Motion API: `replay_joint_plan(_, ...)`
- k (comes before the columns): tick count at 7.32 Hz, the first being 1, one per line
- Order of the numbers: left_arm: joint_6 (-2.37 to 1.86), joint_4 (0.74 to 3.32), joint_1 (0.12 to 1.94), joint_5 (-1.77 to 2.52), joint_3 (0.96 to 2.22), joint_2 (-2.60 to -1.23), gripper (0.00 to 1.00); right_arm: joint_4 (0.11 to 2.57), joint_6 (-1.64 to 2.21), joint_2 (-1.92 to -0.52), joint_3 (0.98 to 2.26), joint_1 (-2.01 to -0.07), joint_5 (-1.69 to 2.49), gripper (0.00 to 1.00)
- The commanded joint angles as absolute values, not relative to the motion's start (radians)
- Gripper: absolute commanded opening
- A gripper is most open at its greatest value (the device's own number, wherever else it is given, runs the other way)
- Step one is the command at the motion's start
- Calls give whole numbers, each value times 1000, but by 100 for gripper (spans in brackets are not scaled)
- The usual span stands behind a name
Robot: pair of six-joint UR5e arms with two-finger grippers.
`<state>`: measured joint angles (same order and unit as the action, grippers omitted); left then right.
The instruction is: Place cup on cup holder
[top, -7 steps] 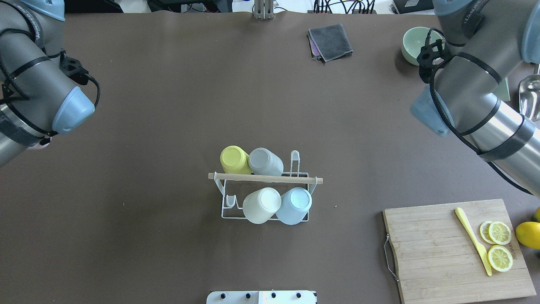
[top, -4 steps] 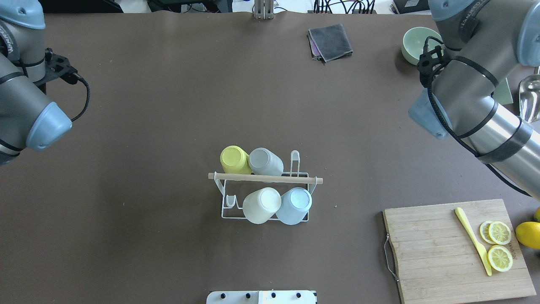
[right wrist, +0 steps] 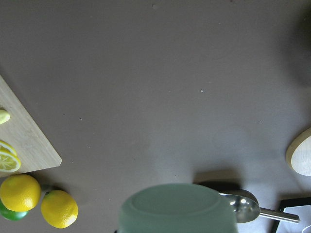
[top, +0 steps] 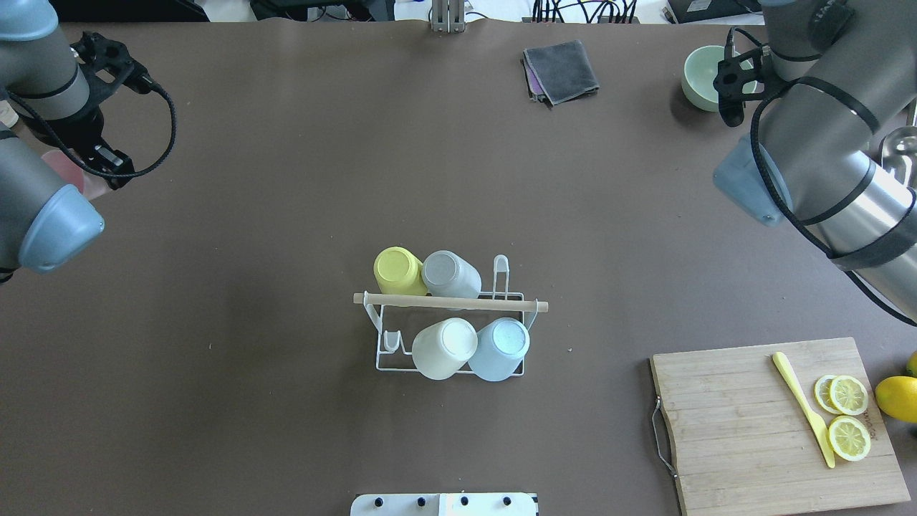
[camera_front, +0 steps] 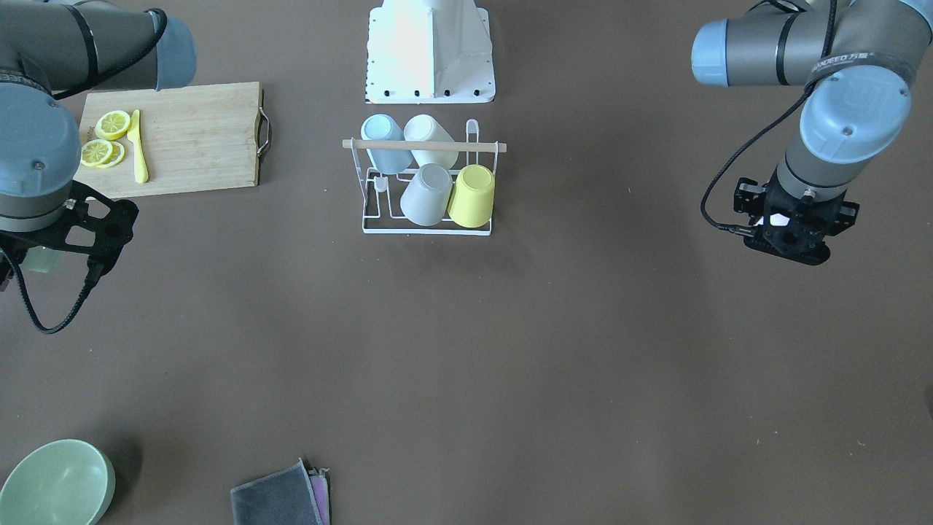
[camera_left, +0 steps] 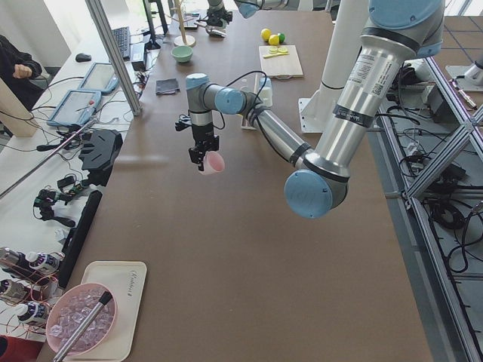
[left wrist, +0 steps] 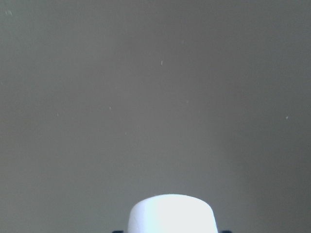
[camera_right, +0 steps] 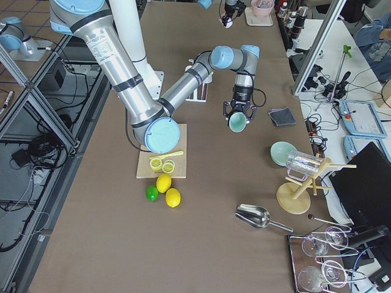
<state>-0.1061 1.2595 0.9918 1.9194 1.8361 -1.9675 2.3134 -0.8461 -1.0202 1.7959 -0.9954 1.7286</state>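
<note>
Left gripper clamps pink cup, right gripper clamps green cup, both far from cup holder. Best lower each mouth-down onto a free prong.

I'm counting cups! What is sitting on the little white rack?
Four upside-down cups sit on the cup holder: a yellow cup, a grey cup, a cream cup and a light blue cup. Two bare prongs stand free. The prongs under the cups are covered, so unseen.
</note>
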Motion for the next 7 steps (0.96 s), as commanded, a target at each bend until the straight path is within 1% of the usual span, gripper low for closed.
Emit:
replay_joint_plan(1, -252, 1626, 971, 1887, 1821, -1954, 0, 2264, -833, -1022, 1804, -967, 1759, 0)
replay_joint_plan(2, -356, 1807, 945, 1890, 1825, -1933, 0, 2261, -831, -1022, 1805, -966, 1813, 0)
replay_joint_plan(4, -418, 2140, 910, 1888, 1799, -1898, 0, 2257, -804, -1034, 1836, -968, 1872, 0)
replay_joint_plan(5, -510, 2284, 887, 1885, 1801, -1882, 0, 2253, -760, -1037, 1859, -971, 1935, 0)
replay_joint_plan(7, -529, 2516, 830, 1882, 1792, -1876, 0, 2243, -709, -1049, 1908, -971, 2073, 0)
